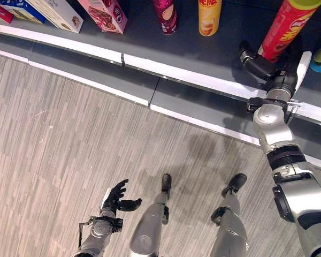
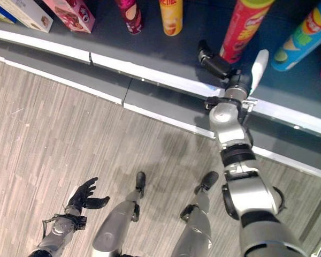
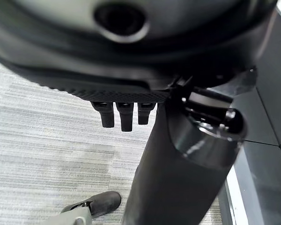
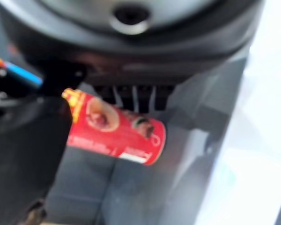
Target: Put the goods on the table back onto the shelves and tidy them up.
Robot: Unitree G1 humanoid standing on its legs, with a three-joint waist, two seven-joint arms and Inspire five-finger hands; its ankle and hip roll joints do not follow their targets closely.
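Note:
A tall red chip can stands on the dark shelf at the right. My right hand reaches onto the shelf at the can's base, open, with its dark thumb to the left of the can and the white-backed fingers to its right. In the right wrist view the red can shows just past the fingers. My left hand hangs low over the wooden floor, open and holding nothing.
Further left on the same shelf stand a yellow can, a dark red can, a pink box and a white box. A blue-green can leans to the right of the red one. White strips edge the shelf.

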